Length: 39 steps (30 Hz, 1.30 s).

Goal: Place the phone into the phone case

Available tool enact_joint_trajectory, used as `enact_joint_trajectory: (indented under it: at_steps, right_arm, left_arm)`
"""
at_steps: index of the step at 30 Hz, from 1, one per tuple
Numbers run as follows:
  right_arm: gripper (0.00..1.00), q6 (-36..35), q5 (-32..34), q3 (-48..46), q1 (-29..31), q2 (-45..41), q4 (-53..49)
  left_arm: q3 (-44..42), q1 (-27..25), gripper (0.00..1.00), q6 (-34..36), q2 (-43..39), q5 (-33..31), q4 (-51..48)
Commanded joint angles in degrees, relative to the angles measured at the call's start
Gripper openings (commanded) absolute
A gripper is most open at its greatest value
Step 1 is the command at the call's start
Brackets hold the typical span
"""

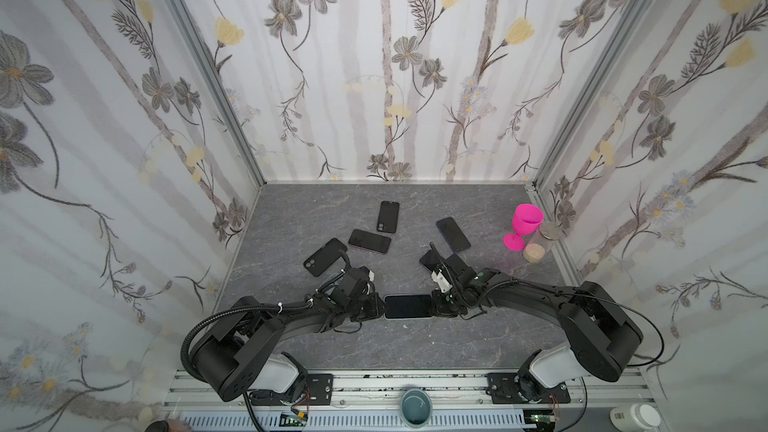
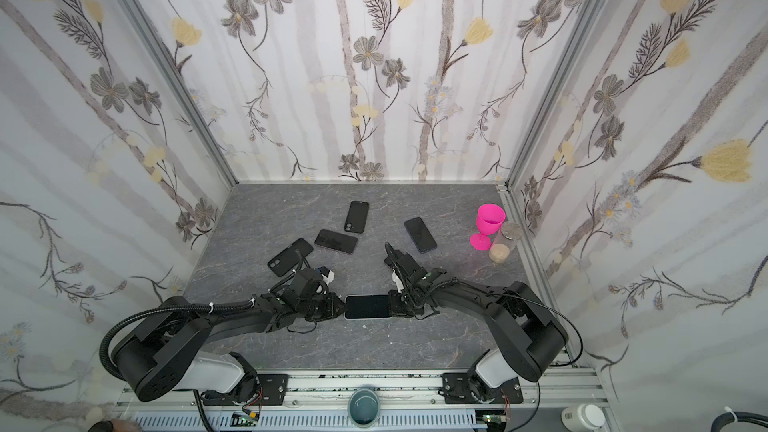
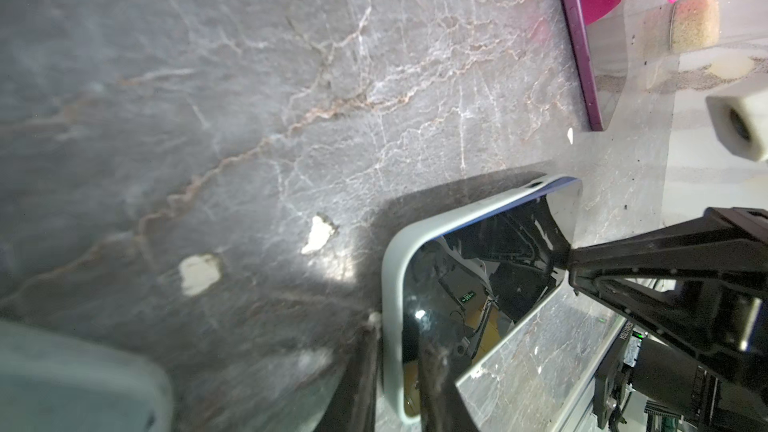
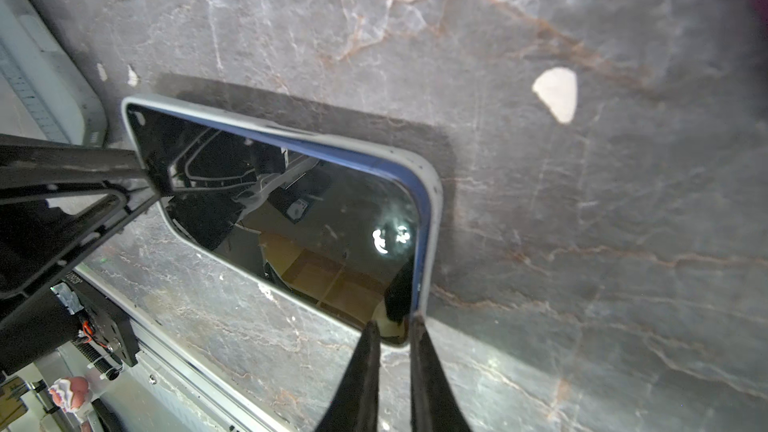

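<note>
Left tool (image 3: pixel 397 328) straddles the phone case (image 3: pixel 390 259) rim, phone (image 3: pixel 461 280) lying inside.

Soft, even light fills both top views; their edges bow. A glare spot marks the phone (image 4: pixel 291 218) just ahead of the jaws of the right gripper (image 4: pixel 394 320); dark shadow lies beyond.

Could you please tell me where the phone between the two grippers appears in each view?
In a top view: phone low, near mid-width, lying crosswise.
In a top view: phone likewise, just left of mid-width.
Left wrist: phone runs from the camera's own jaws to the right gripper.
Right wrist: phone runs from the camera's own jaws to the left gripper.
Shared landmark: the left gripper at one short end.
</note>
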Motion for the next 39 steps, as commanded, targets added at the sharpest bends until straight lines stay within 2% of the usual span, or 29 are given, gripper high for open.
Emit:
enact_joint_trajectory:
  at_steps: [1,5,9,14,18,39]
  right_arm:
    - [0.24,-1.2,3.9,2.1,0.0,-2.7,0.3]
    - [0.27,-1.6,7.3,2.4,0.1,-5.1,0.3]
    - [0.27,-1.6,8.0,2.5,0.1,-5.8,1.0]
    - [0.23,-1.9,7.8,3.5,0.1,-4.2,1.0]
    - [0.15,-2.0,7.7,4.3,0.1,-2.8,1.0]
    - [0.14,-3.5,6.1,7.0,0.1,3.2,-0.9]
  left_arm:
    - [0.4,0.1,0.23,0.9,-1.9,-3.7,-4.6]
    - [0.6,0.1,0.25,1.3,-3.4,-5.1,-4.8]
    - [0.7,0.1,0.29,1.2,-3.9,-4.8,-4.5]
    - [1.2,0.1,0.33,1.3,-4.6,-4.8,-3.9]
    - [1.6,0.1,0.3,0.8,-4.6,-4.2,-2.2]
    - [4.3,0.1,0.22,0.9,1.6,-0.8,-1.2]
